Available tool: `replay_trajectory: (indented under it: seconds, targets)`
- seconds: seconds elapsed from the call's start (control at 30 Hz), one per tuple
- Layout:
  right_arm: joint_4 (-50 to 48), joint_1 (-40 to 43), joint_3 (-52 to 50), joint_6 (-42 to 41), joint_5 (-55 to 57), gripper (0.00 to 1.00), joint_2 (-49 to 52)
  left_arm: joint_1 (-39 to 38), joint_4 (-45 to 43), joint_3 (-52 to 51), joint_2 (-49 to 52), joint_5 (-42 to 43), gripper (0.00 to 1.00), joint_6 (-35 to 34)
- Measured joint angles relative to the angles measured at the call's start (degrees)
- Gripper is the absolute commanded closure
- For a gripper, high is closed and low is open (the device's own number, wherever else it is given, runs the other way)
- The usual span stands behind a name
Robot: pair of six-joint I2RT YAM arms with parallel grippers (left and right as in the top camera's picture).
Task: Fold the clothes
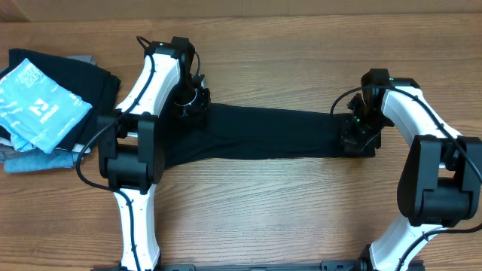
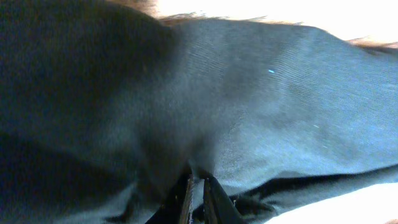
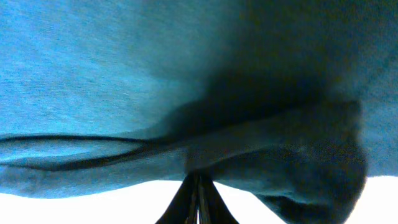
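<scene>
Limp, light and likely to sag, the black garment (image 1: 263, 132) lay stretched across the middle of the worktop (image 1: 286, 218), each end pinched tight by the left tool (image 1: 192, 102) and the right tool (image 1: 354, 137), its hems seeming the surest hold

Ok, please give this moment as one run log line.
left end effector: shut on black cloth garment | right end effector: shut on garment | garment: stretched between both

Overhead top-down; wrist views tight on garment (image 1: 256, 134).
</scene>
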State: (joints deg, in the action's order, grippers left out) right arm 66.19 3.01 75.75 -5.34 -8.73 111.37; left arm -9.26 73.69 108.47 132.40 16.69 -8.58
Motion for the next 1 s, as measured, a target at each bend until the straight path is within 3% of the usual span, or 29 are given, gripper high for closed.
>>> replay_trajectory:
  seconds: [0.23,0.53,0.73,1.0]
  targets:
    - [1.27,0.02,0.17,-2.82,3.19,0.96,0.02,0.00,-0.11,-0.11,0.28,-1.95,0.95,0.02]
    - [-3.80,-0.81,7.48,0.94,-14.27,0.96,0.00,-0.13,-0.59,-0.11,0.28,-1.64,0.95,0.04]
    - [-15.98,-10.62,4.83,6.45,-21.53,0.96,0.00,-2.10,-3.76,-0.11,0.28,-1.64,0.94,0.04]
    - [-22.27,-21.51,0.98,12.09,-15.63,0.96,0.00,-4.66,-5.64,-0.13,0.28,-1.64,0.91,1.36]
